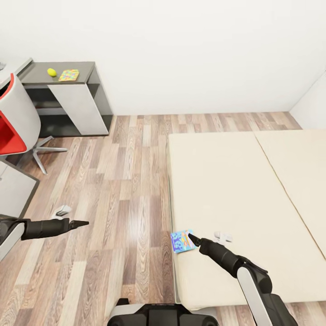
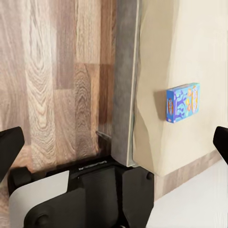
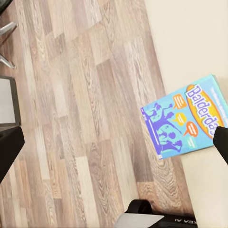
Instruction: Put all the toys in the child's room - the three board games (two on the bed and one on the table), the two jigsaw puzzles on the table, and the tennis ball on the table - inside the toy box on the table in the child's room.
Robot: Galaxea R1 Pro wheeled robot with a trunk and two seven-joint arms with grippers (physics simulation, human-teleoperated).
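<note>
Early stage: blue board game (image 1: 182, 241) untouched at bed (image 1: 235, 190) edge, right gripper (image 1: 192, 237) jaws apart; left gripper (image 1: 81, 223) jaws apart.

I am seeing the bed (image 1: 253, 199) running off the head view's right edge, so its far end and headboard are lying out of my sight. The red and white chair (image 1: 13, 122) is being cut by the left edge, and the pale desktop (image 1: 16, 68) beside it is showing just a corner. On the dark grey section (image 1: 59, 74), the jigsaw puzzle box (image 1: 69, 75) and the yellow ball (image 1: 52, 72) are too small for me to read any detail. The right gripper (image 1: 192, 238) is covering a corner of the blue board game (image 1: 181, 242). In the right wrist view, the game (image 3: 187, 124) is having its title clipped by the edge, and the fingertips (image 3: 9, 152) are showing only partly.
</note>
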